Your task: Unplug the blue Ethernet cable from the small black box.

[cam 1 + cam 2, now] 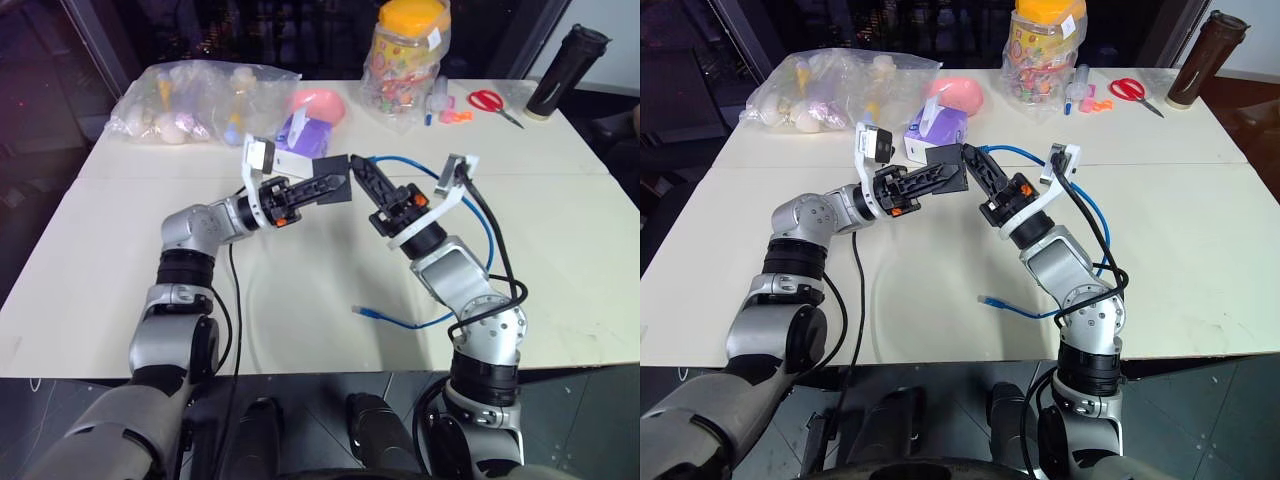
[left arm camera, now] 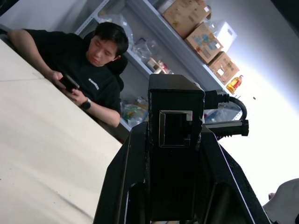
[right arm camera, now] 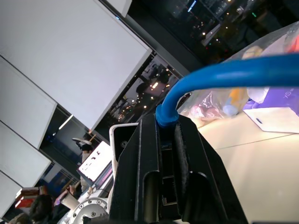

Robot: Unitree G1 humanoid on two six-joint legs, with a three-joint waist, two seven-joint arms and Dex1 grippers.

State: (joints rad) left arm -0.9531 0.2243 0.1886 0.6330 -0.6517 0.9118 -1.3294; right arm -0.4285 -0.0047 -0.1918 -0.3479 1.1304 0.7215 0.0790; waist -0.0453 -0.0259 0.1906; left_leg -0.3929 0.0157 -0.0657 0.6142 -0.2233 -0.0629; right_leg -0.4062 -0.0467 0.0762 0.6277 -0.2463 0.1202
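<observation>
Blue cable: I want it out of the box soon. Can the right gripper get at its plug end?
Probably yes: the right gripper is shut on the blue cable at the box, which the left gripper holds.

I see a bright blue cable (image 1: 470,225), a matte black box (image 1: 331,170), a cream bench (image 1: 300,290), red scissors (image 1: 492,103), a pink bowl (image 1: 320,103) and a yellow-lidded jar (image 1: 407,55).

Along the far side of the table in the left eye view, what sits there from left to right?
Clear bag of bottles → pink bowl → candy jar with a yellow lid → red scissors → dark bottle. I left out the purple-and-white tissue box, which overlaps the bowl.
</observation>
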